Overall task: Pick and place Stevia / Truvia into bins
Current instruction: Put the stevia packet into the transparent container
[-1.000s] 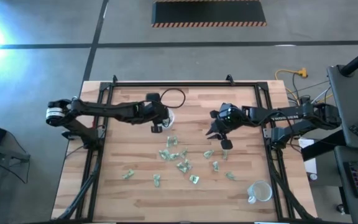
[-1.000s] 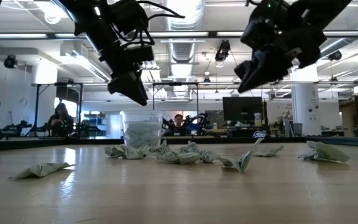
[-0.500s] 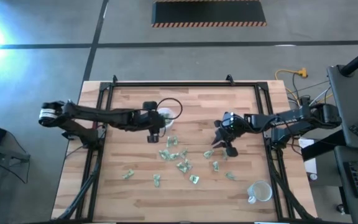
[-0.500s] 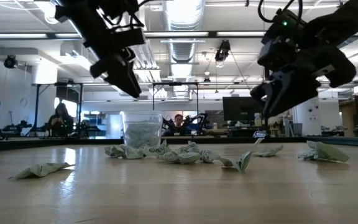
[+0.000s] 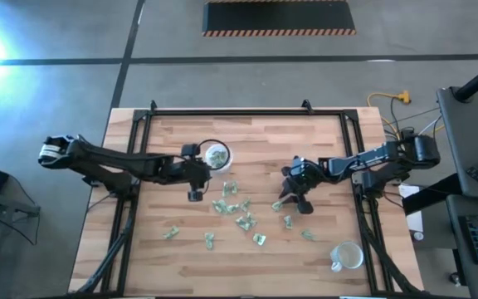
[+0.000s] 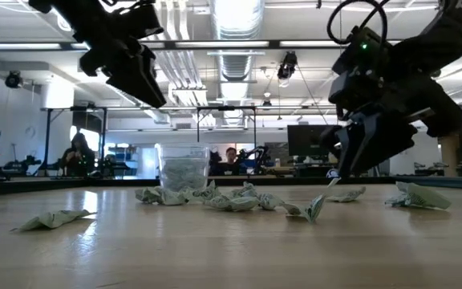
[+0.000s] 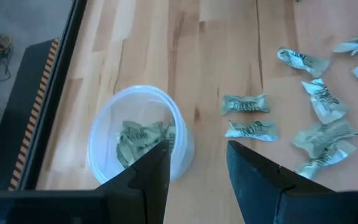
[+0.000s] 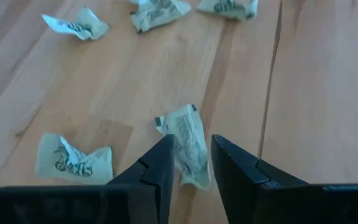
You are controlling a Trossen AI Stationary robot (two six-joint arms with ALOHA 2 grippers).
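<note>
Pale green and white Stevia sachets [image 5: 239, 209] lie crumpled and scattered on the middle of the wooden table. A round translucent bin [image 5: 215, 154] stands behind them with several sachets inside [image 7: 143, 138]. My left gripper [image 5: 194, 196] hangs open and empty above the table, just in front of that bin [image 7: 98, 127]. My right gripper [image 5: 282, 199] is down low at the right of the scatter, open. Its two fingers stand on either side of the near end of one sachet [image 8: 188, 146], which lies flat on the wood. My right gripper slants down from the table's right side, one finger [image 8: 160, 168] on each side of the sachet's near end [image 8: 194, 177]. I cannot tell whether the fingers touch it. The sachet lies flat on the table.
A translucent mug [image 5: 347, 256] stands near the table's front right corner. A black frame [image 5: 222, 115] runs around the tabletop. Bare wood lies along the far edge and the front left. People sit in the room beyond the table [image 6: 79, 152].
My left gripper has drawn back from above the bin toward the table's near and left edges, rising a little. My right gripper has come down toward the sachets at the right of the scatter.
</note>
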